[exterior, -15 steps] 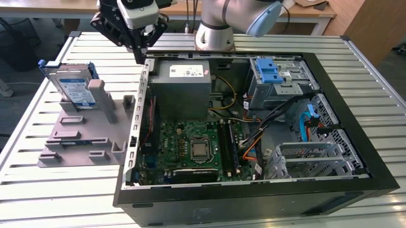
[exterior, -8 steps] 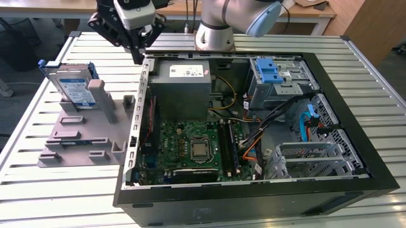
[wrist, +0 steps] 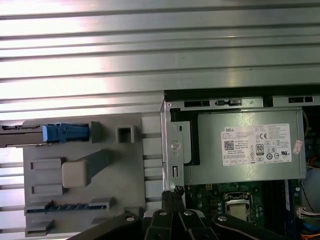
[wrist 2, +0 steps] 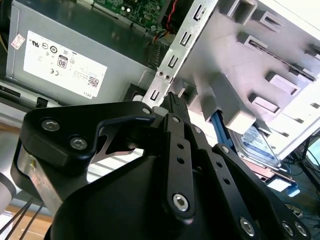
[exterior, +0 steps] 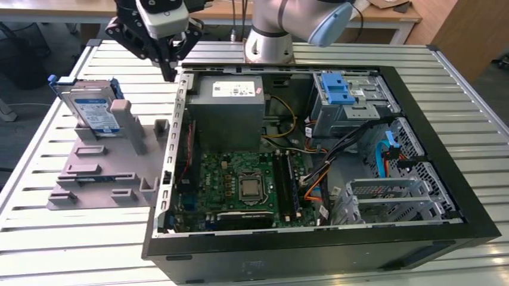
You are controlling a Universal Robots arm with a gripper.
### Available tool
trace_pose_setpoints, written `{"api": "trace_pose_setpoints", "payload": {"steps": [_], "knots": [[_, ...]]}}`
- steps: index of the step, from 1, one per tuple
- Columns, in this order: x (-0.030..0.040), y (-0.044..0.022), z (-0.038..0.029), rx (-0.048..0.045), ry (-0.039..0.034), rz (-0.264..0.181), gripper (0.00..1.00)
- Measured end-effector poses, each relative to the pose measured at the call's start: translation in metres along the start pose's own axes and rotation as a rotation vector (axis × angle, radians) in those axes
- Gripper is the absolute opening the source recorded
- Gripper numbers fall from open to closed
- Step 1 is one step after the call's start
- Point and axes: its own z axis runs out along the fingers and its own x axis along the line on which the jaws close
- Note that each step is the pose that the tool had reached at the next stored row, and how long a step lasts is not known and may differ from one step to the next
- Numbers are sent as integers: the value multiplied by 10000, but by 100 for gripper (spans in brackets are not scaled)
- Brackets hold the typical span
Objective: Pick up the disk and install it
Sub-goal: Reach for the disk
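Toward the exterior view's upper left, the hand [exterior: 168, 72] hangs with fingers pressed together, holding nothing, near a corner of the open computer case [exterior: 318, 253]; the disk [exterior: 92, 111] stands upright in a grey fixture [exterior: 95, 173] on the slatted metal counter [exterior: 80, 250], beside the case; a wooden desk [exterior: 47, 9] lies beyond.

Exterior view: case [exterior: 318, 247] sits on table [exterior: 445, 77]. From case centre: power supply [exterior: 230, 107] at 10 o'clock, drive cage [exterior: 350, 98] at 1, motherboard [exterior: 247, 185] at 8. Fixture [exterior: 104, 164] lies at case's 9 o'clock, with disk [exterior: 93, 110] on edge at the fixture's 12 o'clock end. Gripper [exterior: 168, 74] is at disk's 2 o'clock.
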Motion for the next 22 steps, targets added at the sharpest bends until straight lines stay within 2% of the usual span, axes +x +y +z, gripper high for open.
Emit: {"api": "trace_pose_setpoints", "payload": {"steps": [22], "knots": [[121, -6, 20, 0, 3, 0, 11]]}}
